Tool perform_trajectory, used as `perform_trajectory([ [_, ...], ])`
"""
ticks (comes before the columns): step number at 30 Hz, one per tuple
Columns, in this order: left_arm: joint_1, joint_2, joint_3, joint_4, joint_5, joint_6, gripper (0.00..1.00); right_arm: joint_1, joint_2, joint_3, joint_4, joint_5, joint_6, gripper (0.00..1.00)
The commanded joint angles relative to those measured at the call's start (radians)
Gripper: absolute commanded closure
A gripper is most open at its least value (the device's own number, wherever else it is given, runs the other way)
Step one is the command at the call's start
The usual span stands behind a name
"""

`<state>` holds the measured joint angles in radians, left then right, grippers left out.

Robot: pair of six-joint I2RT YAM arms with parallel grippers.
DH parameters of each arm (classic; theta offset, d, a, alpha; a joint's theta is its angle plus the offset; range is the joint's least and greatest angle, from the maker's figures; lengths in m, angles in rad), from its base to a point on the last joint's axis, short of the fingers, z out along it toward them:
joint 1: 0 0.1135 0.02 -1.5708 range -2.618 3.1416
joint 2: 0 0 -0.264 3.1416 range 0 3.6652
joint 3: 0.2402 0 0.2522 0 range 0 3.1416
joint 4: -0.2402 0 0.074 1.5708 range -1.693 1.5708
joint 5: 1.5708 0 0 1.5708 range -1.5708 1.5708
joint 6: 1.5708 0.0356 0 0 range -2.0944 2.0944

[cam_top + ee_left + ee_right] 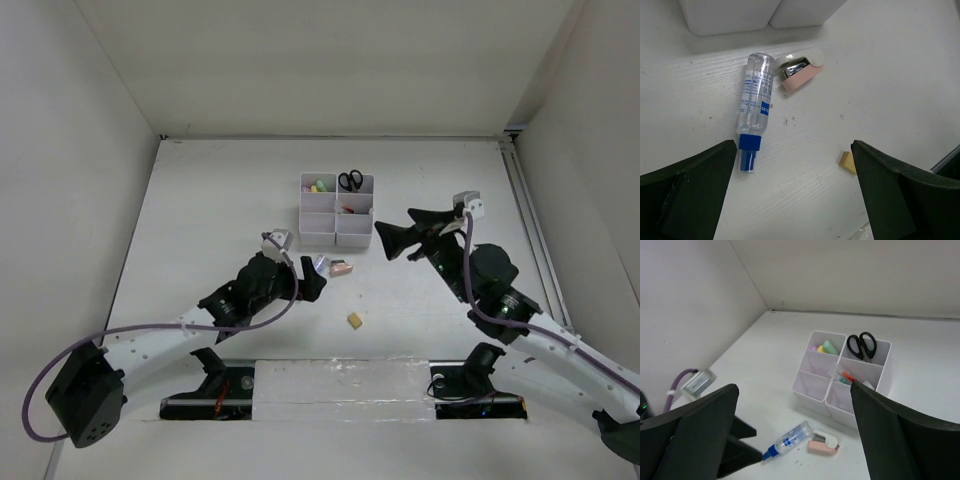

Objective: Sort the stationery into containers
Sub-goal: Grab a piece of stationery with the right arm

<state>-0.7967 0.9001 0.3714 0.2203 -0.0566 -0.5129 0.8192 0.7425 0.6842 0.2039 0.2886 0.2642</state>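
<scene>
White table (200,220) sat boxed in by plain white panels: back wall (330,60), left wall (60,150), right wall (600,150). Tabletop was scuffed and faintly grained. Metal rail (528,215) ran along its right edge. Light was even, shadows soft.

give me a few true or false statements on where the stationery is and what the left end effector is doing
1. The black-handled scissors stand in a compartment of the white plastic organizer block. True.
2. The clear blue-capped bottle stands upright. False: it lies on its side on the white table.
3. The small yellow eraser cube is in the organizer. False: it lies on the table, apart from it.
4. The left end effector is open and empty. True.
</scene>
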Motion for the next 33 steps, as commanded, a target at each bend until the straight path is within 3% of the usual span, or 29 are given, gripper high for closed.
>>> perform_trajectory([
  [1,-0.002,0.081,0.105,-0.033,-0.035,0.004,0.02,0.012,-0.052,-0.021,-0.069,-0.048,0.055,0.00],
  [5,-0.002,0.080,0.124,-0.042,-0.074,-0.005,0.02,0.021,-0.061,-0.011,-0.138,-0.048,0.055,0.00],
  [15,-0.002,0.020,0.204,-0.205,-0.219,-0.110,0.01,0.046,0.173,0.137,-0.509,-0.003,0.199,0.00],
  [19,-0.002,0.020,0.271,-0.352,-0.313,-0.183,0.01,0.083,0.204,0.071,-0.509,-0.052,0.251,0.01],
  [26,-0.002,-0.049,0.301,-0.414,-0.371,-0.230,0.01,0.181,0.244,-0.021,-0.497,-0.063,0.354,0.10],
  [33,-0.002,-0.102,0.291,-0.481,-0.381,-0.260,0.01,0.319,0.342,-0.061,-0.508,-0.034,0.434,0.25],
])
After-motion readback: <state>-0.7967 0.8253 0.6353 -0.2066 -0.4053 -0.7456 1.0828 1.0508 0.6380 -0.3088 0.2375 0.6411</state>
